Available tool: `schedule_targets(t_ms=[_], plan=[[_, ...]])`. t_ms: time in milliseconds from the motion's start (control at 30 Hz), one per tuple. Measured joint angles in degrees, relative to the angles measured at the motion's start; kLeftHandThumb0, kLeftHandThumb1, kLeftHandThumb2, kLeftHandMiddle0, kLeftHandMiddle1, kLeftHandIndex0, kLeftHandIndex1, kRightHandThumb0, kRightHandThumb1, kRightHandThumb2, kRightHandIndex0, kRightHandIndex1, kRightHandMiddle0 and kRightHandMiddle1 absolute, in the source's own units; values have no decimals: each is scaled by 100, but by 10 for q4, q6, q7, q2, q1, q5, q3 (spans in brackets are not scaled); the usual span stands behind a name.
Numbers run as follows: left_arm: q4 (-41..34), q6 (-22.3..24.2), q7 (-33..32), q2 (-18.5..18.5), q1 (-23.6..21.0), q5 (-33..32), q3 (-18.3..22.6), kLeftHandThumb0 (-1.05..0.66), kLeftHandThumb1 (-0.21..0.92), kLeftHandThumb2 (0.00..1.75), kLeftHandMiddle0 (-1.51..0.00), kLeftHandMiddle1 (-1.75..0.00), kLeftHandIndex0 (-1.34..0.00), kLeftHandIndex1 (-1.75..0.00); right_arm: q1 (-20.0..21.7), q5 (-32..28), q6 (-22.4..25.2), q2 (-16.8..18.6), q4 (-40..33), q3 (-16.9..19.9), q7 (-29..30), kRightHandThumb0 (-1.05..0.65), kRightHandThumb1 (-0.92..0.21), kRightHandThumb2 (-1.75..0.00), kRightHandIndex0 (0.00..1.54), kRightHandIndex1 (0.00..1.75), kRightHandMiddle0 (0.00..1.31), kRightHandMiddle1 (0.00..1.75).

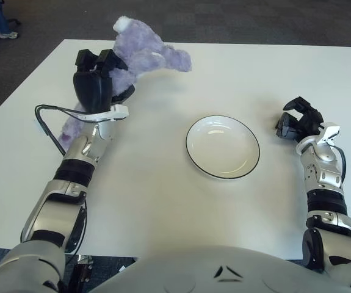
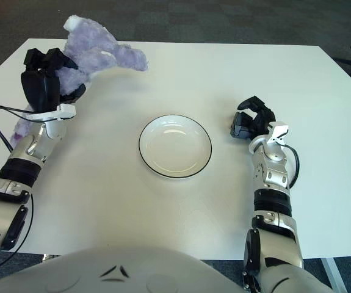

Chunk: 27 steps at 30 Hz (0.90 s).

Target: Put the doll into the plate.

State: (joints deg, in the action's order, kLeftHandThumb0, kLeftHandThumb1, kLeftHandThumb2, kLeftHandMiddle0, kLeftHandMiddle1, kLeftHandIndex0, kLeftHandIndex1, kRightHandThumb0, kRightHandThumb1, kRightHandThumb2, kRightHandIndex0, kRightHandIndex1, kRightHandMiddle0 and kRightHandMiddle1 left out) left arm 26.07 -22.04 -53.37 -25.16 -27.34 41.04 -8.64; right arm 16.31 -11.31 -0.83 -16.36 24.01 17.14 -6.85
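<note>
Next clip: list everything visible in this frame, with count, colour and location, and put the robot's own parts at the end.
Purple plush doll: one, lilac with a white tip, far left of the table, gripped by the left hand.
White ceramic plate with a thin black rim: one, empty, near the table's middle, right of the doll.
White rectangular table: one, carrying the plate.
Dark grey carpet floor: beyond the table's far edge.
Black cable: one, looping beside the left forearm.
Left hand: black, fingers closed on the doll at the far left.
Right hand: black, right of the plate, fingers curled, holding nothing.
</note>
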Motion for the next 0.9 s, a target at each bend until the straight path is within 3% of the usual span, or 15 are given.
schedule_targets(t_ms=[433, 900], plan=[[-37, -3, -19, 14, 10, 10, 11, 53, 17, 149, -73, -175, -97, -175, 3, 0, -5, -2, 9, 1, -5, 0, -8, -159, 80, 172, 55, 175], [-75, -50, -22, 29, 12, 10, 14, 53, 17, 149, -73, -175, -96, -175, 7, 0, -20, -4, 22, 0, -9, 0, -8, -160, 80, 173, 55, 175]])
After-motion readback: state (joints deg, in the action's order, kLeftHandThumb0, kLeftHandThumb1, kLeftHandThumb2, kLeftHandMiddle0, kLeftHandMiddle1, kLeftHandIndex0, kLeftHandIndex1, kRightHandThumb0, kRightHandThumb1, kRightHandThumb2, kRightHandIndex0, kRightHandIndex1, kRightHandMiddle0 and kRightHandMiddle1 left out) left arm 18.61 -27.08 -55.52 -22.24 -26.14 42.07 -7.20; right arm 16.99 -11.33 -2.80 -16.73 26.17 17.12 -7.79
